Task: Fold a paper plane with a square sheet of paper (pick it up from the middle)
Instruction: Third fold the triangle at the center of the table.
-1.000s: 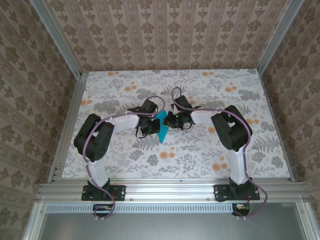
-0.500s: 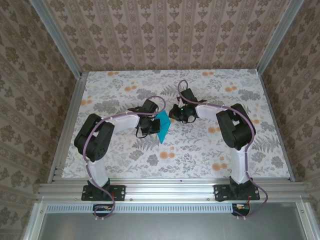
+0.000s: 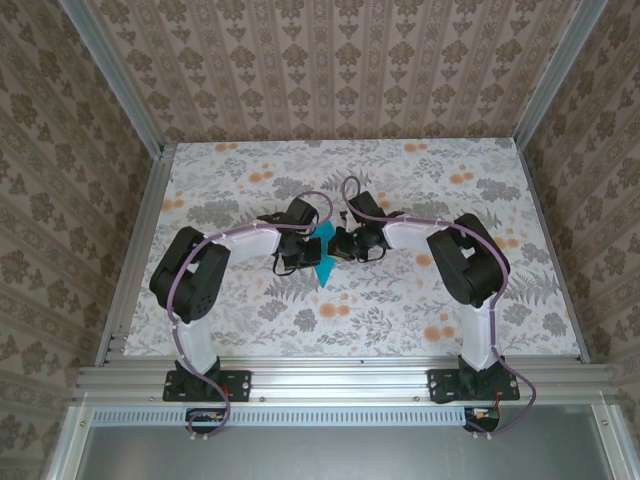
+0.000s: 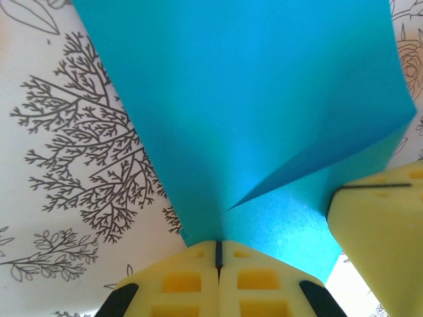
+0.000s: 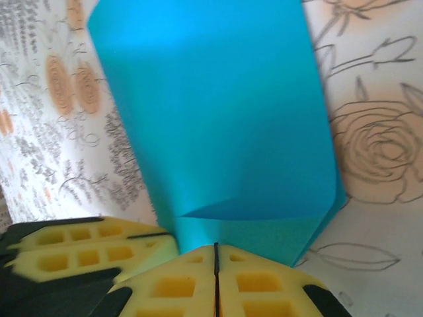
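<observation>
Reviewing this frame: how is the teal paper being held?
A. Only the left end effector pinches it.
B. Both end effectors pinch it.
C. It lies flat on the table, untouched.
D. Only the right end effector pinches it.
A. In each wrist view the teal paper runs into closed yellow fingers: the left end effector is shut on its edge, and the right end effector, also shut, only touches it.

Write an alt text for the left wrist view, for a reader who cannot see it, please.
The left gripper, yellow fingers closed together, pinches the bottom edge of the square sheet of paper, bright teal-blue with one crease, which spreads over the floral table. At lower right, the right gripper, also yellow, only touches the sheet's edge.
</observation>
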Available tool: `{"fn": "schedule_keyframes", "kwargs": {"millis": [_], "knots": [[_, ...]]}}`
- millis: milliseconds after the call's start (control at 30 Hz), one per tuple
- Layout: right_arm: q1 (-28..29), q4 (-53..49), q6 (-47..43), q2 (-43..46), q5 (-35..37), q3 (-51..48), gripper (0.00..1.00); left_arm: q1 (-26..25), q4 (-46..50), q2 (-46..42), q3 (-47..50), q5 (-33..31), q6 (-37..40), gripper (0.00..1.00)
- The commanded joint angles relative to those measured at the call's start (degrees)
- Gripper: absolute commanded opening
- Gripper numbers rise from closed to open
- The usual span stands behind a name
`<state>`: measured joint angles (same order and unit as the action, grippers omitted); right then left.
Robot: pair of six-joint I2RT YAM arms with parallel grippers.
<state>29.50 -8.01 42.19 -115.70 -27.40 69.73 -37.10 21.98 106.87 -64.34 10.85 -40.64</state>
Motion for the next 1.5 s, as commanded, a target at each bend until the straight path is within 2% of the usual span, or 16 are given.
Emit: {"fn": "schedule_keyframes", "kwargs": {"millis": [0, 133, 233, 500, 633, 933, 1233, 1467], "knots": [[-0.3, -2.5, 0.8, -2.6, 2.2, 0.8, 0.09, -0.2, 4.6, 2.1, 1.8, -1.7, 1.4, 0.00], [-0.2, -1.2, 4.0, -3.5, 4.0, -1.1, 0.08, -0.3, 1.9, -1.7, 0.2, 1.7, 1.4, 0.00], [-0.2, 0.4, 7.4, -3.1, 6.0, -3.0, 0.08, -0.5, -1.4, -5.9, 0.9, 4.2, -0.4, 0.06], [0.8, 3.9, 16.4, -0.4, 12.1, -7.5, 0.06, -3.9, -15.9, -14.6, 12.4, 5.9, -7.8, 0.16], [0.9, 3.1, 17.3, 0.3, 13.5, -8.1, 0.06, -5.9, -18.1, -13.4, 14.2, 3.6, -9.0, 0.15], [0.9, 3.4, 17.6, 0.1, 13.2, -8.7, 0.06, -6.0, -24.7, -9.5, 16.9, -1.2, -11.2, 0.10], [0.8, 3.2, 17.4, -0.6, 13.2, -8.5, 0.06, -5.8, -21.9, -7.5, 17.8, -3.8, -11.7, 0.07], [0.2, 2.8, 16.0, -0.5, 13.1, -8.0, 0.06, -5.6, -22.0, -9.0, 22.2, -4.7, -13.1, 0.03]]}}
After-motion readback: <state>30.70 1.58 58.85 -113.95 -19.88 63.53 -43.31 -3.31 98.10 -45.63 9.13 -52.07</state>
